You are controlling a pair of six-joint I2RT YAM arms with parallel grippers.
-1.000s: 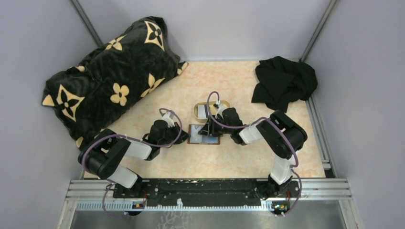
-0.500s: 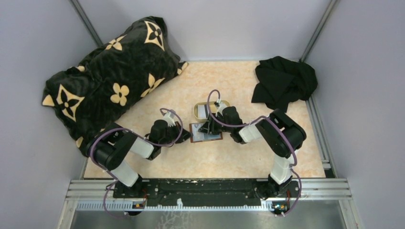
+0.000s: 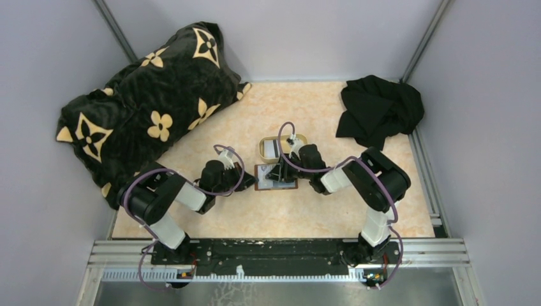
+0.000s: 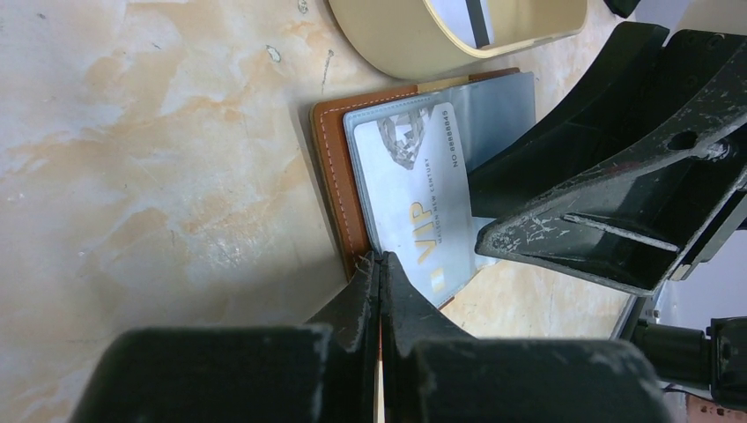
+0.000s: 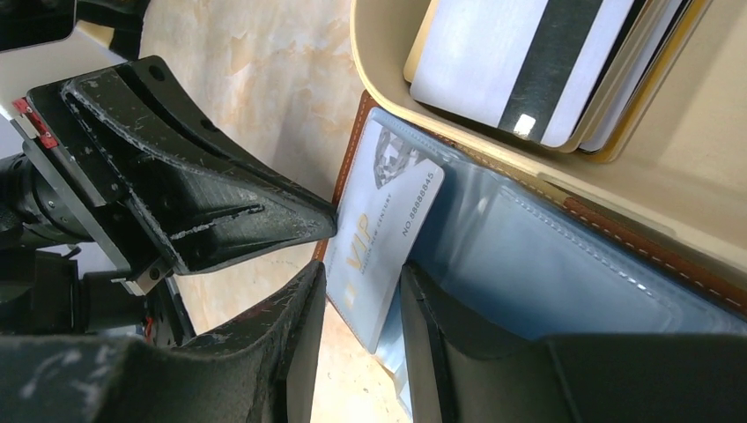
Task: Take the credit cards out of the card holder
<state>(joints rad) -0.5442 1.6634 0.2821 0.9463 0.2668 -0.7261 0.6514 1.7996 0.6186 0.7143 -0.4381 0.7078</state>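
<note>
Card holder open flat at centre of the top view, pale VIP card jutting past its edge, further credit cards stacked in tan tray just above it, left gripper pinched shut at the holder's brown edge, right gripper part open beside the VIP card.

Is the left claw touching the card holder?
Touching. Left wrist view: the shut left claw rests on the brown edge of the card holder.

Blanket: dark with tan flowers, lying heaped at my far left.
Cloth: black, lying crumpled in my far right corner.
Tray: tan oval, sitting mid-table ahead of me.
Table: marbled peach top, carrying all three.
</note>
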